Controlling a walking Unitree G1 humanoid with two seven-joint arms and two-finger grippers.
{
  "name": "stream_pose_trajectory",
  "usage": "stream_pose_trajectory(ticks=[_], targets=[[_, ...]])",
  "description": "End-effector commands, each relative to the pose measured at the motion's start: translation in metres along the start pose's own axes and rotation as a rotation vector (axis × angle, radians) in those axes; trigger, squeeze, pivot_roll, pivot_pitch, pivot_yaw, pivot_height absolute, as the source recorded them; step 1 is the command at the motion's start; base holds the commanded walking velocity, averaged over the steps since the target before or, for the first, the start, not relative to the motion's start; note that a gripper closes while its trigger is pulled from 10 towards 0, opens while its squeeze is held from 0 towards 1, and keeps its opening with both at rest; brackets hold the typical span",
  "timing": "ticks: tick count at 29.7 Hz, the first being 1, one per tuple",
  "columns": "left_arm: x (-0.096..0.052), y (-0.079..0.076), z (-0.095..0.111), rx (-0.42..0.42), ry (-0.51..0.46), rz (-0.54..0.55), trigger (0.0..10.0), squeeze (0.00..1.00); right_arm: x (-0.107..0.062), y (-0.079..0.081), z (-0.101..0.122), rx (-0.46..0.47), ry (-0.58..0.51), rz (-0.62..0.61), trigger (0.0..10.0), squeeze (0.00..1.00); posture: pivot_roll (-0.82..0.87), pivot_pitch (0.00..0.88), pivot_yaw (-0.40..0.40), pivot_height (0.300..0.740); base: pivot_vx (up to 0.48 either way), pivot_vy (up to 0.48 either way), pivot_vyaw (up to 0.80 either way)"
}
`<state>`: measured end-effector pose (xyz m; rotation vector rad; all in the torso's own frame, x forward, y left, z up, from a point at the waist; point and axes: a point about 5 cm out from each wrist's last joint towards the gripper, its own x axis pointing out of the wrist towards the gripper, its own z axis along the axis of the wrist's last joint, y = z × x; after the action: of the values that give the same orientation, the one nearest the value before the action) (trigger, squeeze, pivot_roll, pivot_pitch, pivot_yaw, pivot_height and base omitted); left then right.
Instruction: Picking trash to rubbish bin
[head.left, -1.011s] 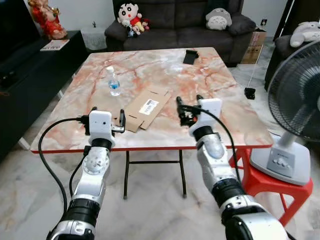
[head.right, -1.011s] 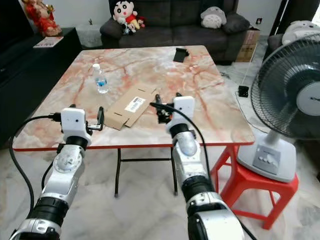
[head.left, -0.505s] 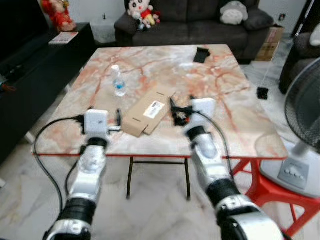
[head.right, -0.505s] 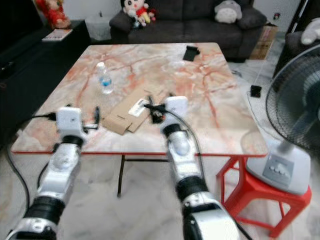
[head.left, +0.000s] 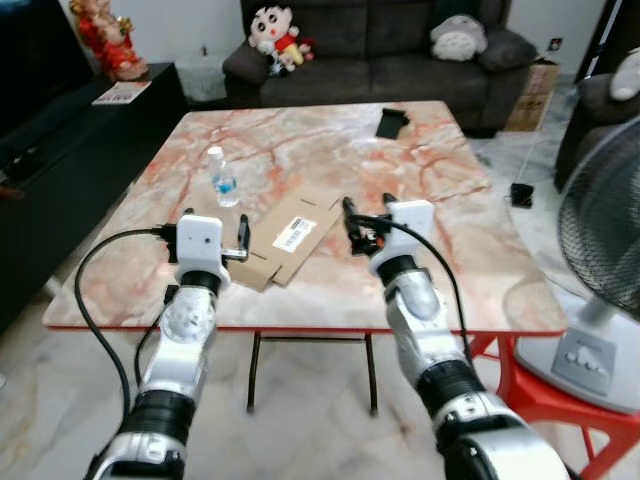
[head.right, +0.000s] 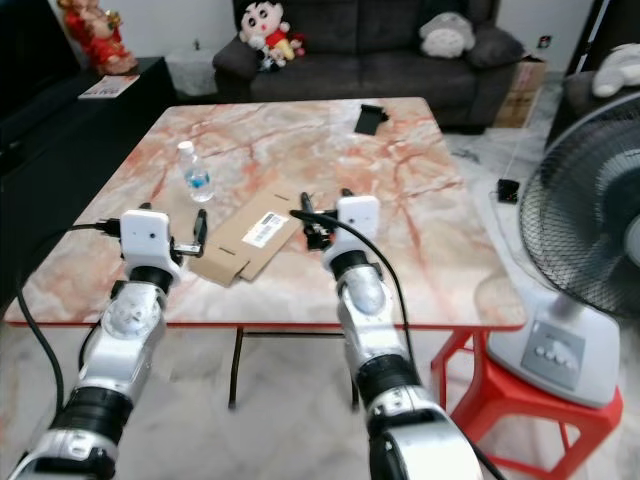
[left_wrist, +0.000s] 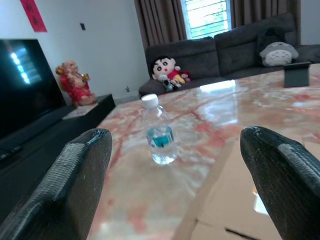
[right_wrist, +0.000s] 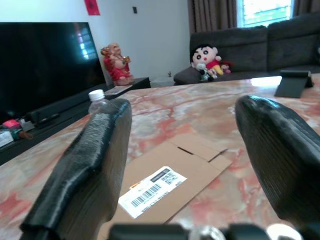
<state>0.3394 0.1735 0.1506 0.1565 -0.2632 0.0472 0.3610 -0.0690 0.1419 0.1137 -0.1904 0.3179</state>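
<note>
a flattened cardboard box (head.left: 290, 234) is seen lying on the marble table (head.left: 470, 260), with a water bottle (head.left: 222, 178) standing just beyond it. the left gripper (head.left: 214, 252) and right gripper (head.left: 367, 222) are held at the box's two ends, fingers spread apart.

Marble table (head.left: 470, 250), bottle (head.left: 222, 178), flattened cardboard (head.left: 290, 233) (labelled), black stand (head.left: 390, 122)

Bright, sharp daylight; window glare on tabletop (left_wrist: 220, 85)
</note>
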Motion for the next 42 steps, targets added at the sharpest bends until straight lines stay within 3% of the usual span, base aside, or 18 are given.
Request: stream_pose_trajectory(ticks=[1,33,36,42], targets=[[0.000,-0.007,-0.001,-0.013,0.011,-0.024,10.0,0.00,0.002,-0.008,0.007,-0.009,-0.020,-0.020,10.0,0.00,0.10,0.000,0.078,0.740,0.319,0.000,0.00],[0.007,-0.010,0.004,-0.027,-0.001,-0.037,10.0,0.00,0.001,-0.011,0.006,-0.014,-0.012,-0.024,10.0,0.00,0.10,0.000,0.055,0.740,0.323,0.000,0.00],[0.010,-0.012,0.004,-0.029,0.017,-0.065,10.0,0.00,0.002,-0.011,0.007,-0.014,-0.013,-0.023,10.0,0.00,0.10,0.000,0.052,0.740,0.240,0.000,0.00],[0.012,-0.009,-0.012,0.056,0.136,-0.081,10.0,0.00,0.003,-0.010,0.008,-0.012,-0.014,-0.022,10.0,0.00,0.10,0.000,0.054,0.740,0.000,0.000,0.00]])
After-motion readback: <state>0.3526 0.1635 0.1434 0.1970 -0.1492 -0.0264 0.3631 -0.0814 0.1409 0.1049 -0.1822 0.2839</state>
